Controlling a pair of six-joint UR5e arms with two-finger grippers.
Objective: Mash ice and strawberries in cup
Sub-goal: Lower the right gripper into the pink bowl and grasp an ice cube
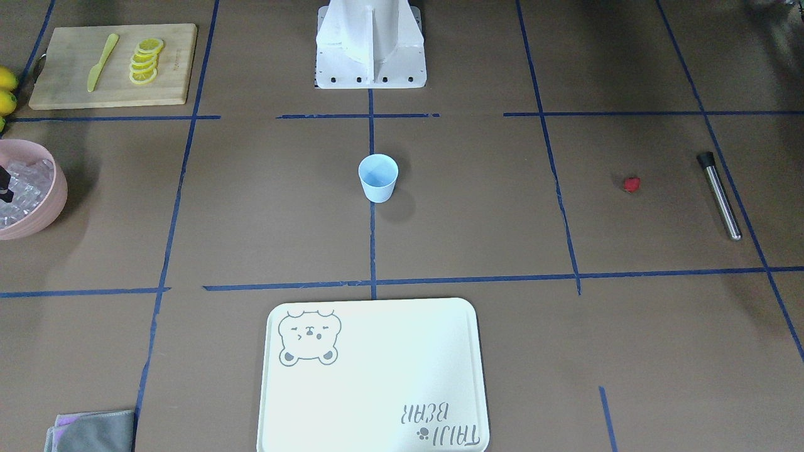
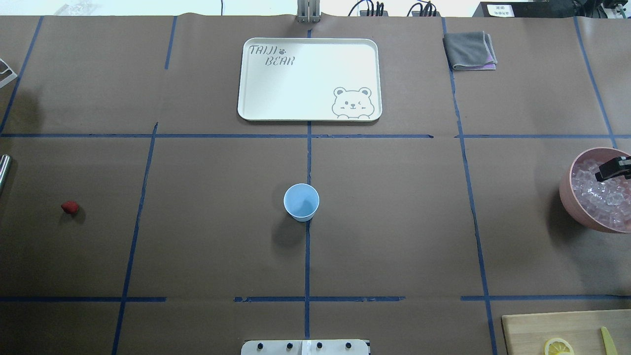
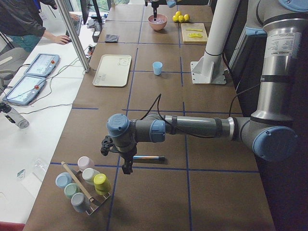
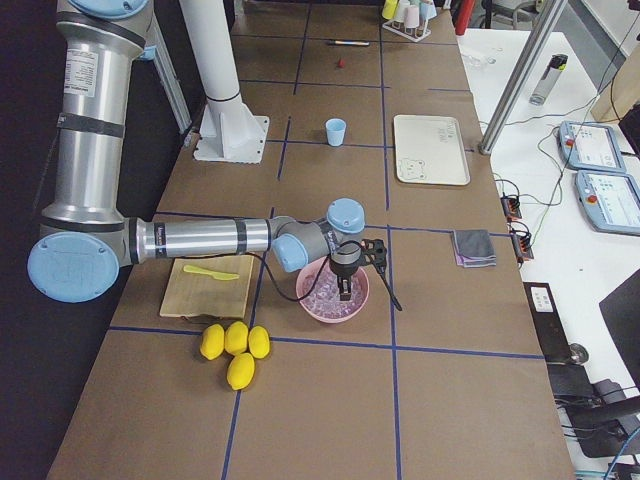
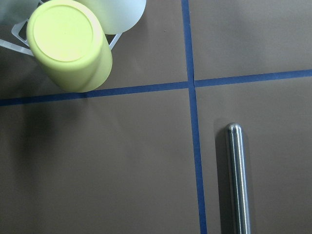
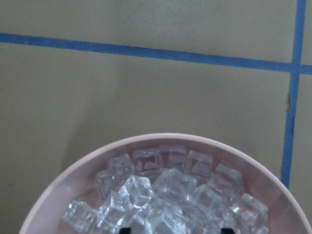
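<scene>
Ice is seen heaped in the pink bowl, with the right pincer spread over it. The cup is set centrally on the bench, the strawberry well apart from it. The state of the left pincer cannot be told.

The tabletop is covered in brown paper and divided by blue tape lines (a grid); a white side tabletop is set alongside.

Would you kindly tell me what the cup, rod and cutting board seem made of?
The cup looks like matte pale-blue plastic, evenly coloured. The rod seems polished metal: bright reflections, black cap. The cutting board appears pale wood, faintly grained.
</scene>
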